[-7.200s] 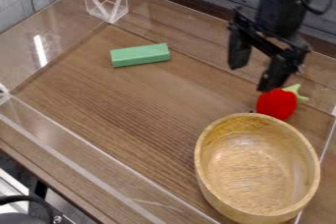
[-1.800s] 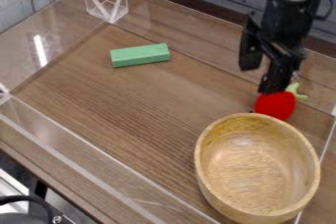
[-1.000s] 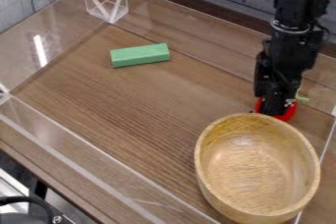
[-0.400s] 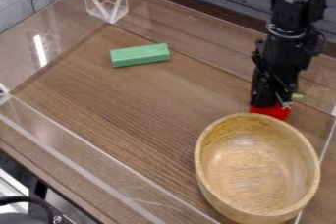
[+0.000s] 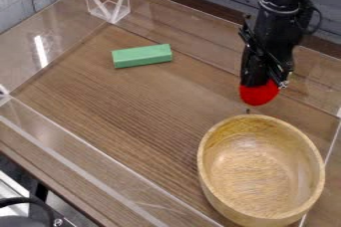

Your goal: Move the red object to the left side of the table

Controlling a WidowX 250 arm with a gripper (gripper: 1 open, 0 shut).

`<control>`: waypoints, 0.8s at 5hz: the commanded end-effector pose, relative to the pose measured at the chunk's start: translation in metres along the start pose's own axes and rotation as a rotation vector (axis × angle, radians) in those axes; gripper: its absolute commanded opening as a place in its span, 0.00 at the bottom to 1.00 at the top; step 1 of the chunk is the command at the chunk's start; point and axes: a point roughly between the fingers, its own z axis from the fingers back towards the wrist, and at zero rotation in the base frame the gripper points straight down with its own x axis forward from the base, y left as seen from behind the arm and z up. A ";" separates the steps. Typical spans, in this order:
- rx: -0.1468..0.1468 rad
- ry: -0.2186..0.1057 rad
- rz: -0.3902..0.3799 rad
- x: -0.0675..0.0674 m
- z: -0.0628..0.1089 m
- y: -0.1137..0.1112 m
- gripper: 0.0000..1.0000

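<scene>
The red object [image 5: 260, 93] is a small bright-red toy fruit, and it hangs just above the table [image 5: 147, 112] at the right side, beyond the bowl's far rim. My black gripper [image 5: 261, 80] points down and is shut on its top, so the leafy top is hidden between the fingers. The arm rises from there to the upper right edge of the view.
A round light wooden bowl [image 5: 261, 169] stands at the near right, just in front of the held fruit. A green rectangular block [image 5: 142, 56] lies at the back left. Low clear acrylic walls [image 5: 54, 141] edge the tabletop, with a clear folded piece [image 5: 108, 4] at the far left corner.
The gripper came down on the red fruit and shut on it. It has since lifted the fruit off the table and carried it a little to the left.
</scene>
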 end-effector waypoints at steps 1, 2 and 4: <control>0.051 -0.067 0.017 0.002 0.035 0.012 0.00; 0.084 -0.069 0.071 -0.012 0.051 0.026 0.00; 0.164 -0.023 0.292 -0.076 0.069 0.087 0.00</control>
